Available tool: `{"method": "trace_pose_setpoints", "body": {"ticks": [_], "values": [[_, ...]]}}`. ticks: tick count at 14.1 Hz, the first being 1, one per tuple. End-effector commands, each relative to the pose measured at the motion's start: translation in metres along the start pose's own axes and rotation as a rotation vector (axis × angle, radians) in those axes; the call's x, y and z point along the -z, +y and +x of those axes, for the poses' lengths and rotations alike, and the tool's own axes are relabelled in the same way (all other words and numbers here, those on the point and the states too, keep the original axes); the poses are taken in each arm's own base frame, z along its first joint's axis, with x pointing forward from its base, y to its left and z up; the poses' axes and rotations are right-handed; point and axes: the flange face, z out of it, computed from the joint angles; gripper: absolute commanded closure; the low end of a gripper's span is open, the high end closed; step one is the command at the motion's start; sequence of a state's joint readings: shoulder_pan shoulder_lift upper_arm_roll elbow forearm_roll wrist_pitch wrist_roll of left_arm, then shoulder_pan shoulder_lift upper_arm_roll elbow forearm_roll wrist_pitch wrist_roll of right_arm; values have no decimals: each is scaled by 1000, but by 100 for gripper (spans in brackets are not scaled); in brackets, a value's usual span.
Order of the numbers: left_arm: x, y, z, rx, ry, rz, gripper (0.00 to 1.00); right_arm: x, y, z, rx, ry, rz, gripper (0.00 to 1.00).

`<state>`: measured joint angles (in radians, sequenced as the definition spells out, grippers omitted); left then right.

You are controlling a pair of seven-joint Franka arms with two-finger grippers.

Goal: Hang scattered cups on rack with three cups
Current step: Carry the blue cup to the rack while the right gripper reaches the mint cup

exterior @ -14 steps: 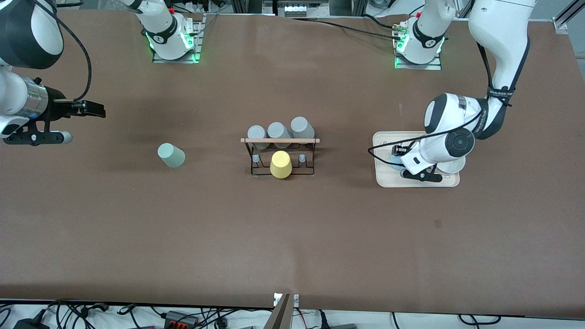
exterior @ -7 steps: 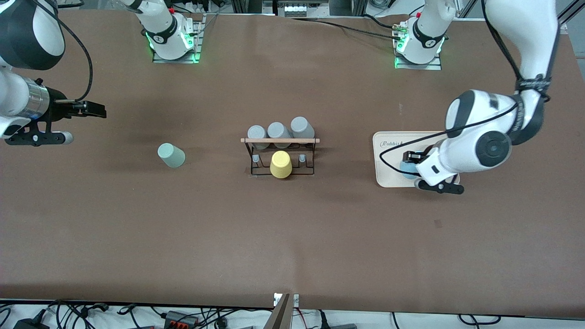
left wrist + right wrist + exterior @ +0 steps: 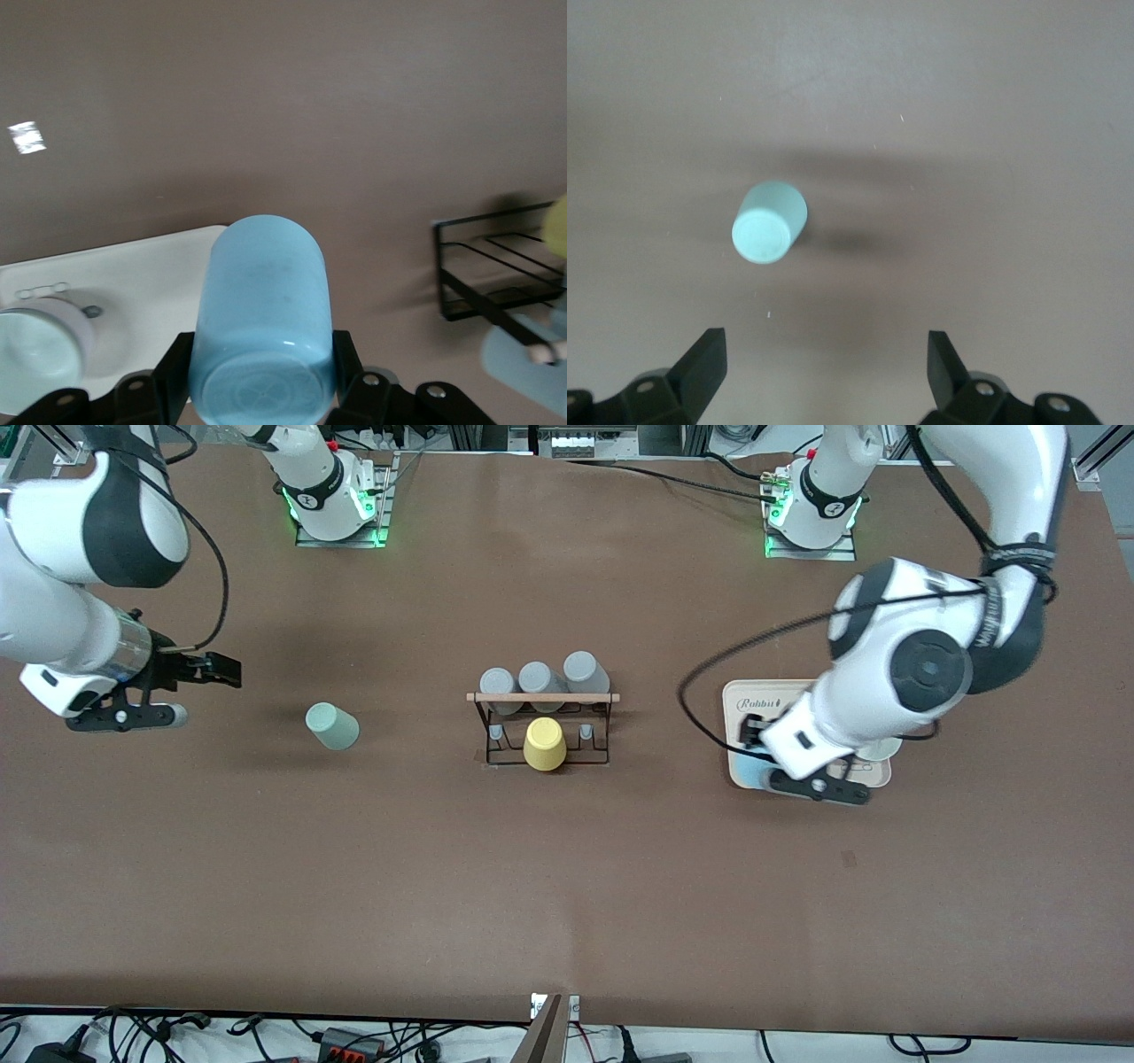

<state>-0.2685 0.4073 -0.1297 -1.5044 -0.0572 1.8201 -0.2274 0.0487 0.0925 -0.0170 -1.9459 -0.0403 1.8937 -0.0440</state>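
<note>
My left gripper (image 3: 758, 762) is shut on the light blue cup (image 3: 749, 772) and holds it in the air over the corner of the beige tray. In the left wrist view the blue cup (image 3: 261, 310) sits between both fingers (image 3: 173, 372), bottom toward the camera. The sage green cup (image 3: 332, 726) stands upside down on the table toward the right arm's end. My right gripper (image 3: 230, 671) is open and empty above the table beside it; the right wrist view shows the green cup (image 3: 769, 223) ahead of the spread gripper (image 3: 824, 352). The black rack (image 3: 542, 755) with its wooden rod (image 3: 542, 697) stands mid-table.
Three grey cups (image 3: 536, 678) and a yellow cup (image 3: 544, 744) hang on the rack. The beige tray (image 3: 737, 717) lies toward the left arm's end and holds a white cup (image 3: 40, 341). The rack's end (image 3: 483, 274) shows in the left wrist view.
My left gripper has lifted the blue cup off the tray and carried it toward the tray's corner on the rack's side. My right gripper has moved closer to the green cup.
</note>
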Motion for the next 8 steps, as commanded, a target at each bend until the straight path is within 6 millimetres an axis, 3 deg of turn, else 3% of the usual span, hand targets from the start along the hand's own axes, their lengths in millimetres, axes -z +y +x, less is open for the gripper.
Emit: {"method": "trace_pose_setpoints", "body": {"ticks": [1,2,4,8], "values": [[5,41,-4,14,-1,-10,67,-37,-20,-23,28,84,9,0],[17,60,-4,5,27,-18,67,-46,-24,-24,35,103,8,0],[17,91,-7,-35,35,-25,67,-60,-40,-23,61,129,6,0],[-2,161,-16,-105,38,-13,66,-93,-50,-26,79,157,5,0]]}}
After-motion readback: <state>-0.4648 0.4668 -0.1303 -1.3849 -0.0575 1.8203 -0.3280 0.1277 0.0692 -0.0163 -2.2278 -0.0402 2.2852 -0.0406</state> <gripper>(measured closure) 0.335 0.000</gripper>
